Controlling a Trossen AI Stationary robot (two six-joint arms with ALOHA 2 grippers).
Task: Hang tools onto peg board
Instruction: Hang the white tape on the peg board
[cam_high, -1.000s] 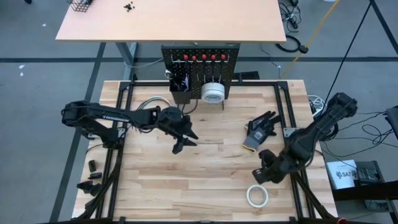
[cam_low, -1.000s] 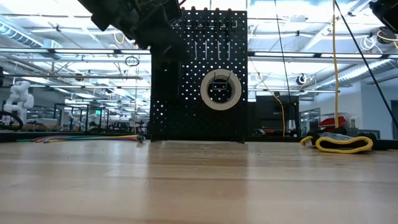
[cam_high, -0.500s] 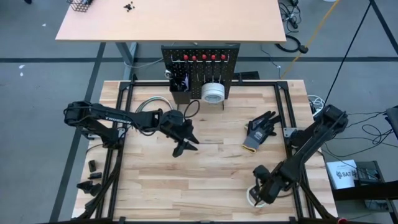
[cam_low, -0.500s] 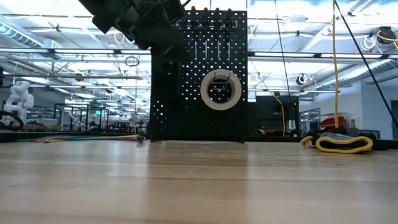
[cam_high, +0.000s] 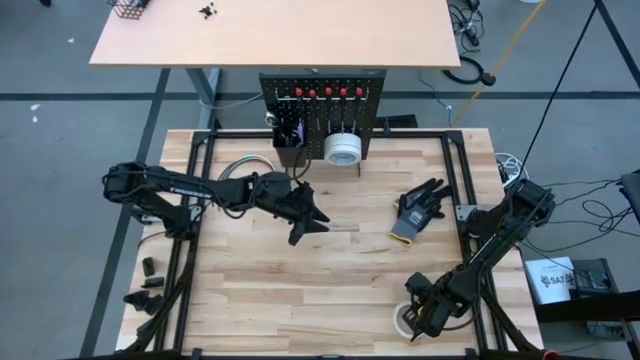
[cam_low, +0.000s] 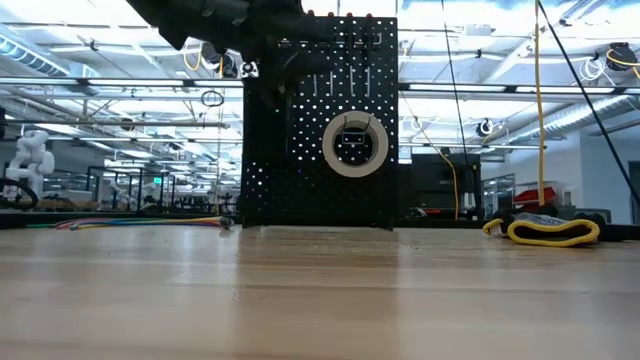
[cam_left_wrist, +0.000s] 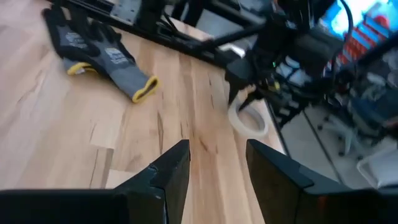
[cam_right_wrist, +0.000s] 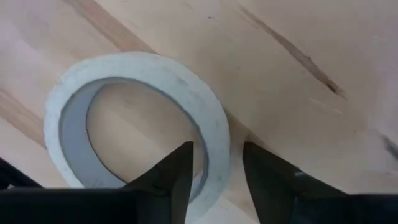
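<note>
Matt white tape roll (cam_right_wrist: 143, 124) – perhaps paper, pale grained wood tabletop (cam_high: 330, 270), black perforated metal peg board (cam_low: 320, 130)

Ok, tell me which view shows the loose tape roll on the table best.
The right wrist view: the tape roll fills it, lying flat, right gripper astride its rim. The high view shows a sliver under that gripper; the left wrist view shows it farther off; the low view shows none of it.
</note>
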